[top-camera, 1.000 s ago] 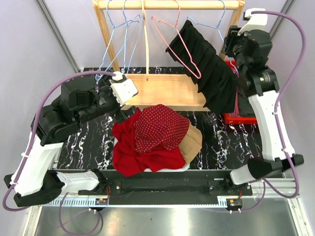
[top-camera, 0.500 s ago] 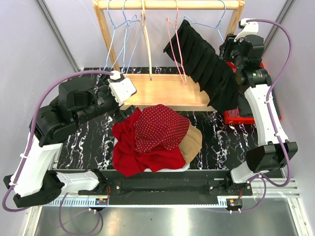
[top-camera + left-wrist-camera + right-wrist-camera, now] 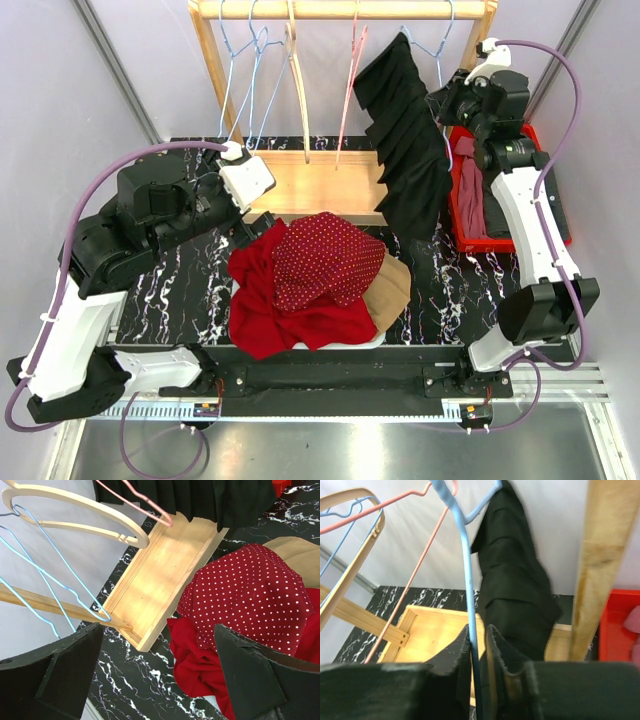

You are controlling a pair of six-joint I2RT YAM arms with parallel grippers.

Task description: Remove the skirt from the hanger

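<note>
Removal barely begun: the skirt (image 3: 410, 150) was not yet off the blue hanger (image 3: 467, 580).
The right pincer (image 3: 479, 675) was clamped on that hanger's wire; the left pincer (image 3: 157, 652) stood apart, holding nothing.

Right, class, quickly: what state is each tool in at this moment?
Left tool: open, holding nothing.
Right tool: closed on the wire of the blue hanger.

Skirt (image 3: 405, 130) on rack (image 3: 340, 10), left of bin (image 3: 458, 215)
</note>
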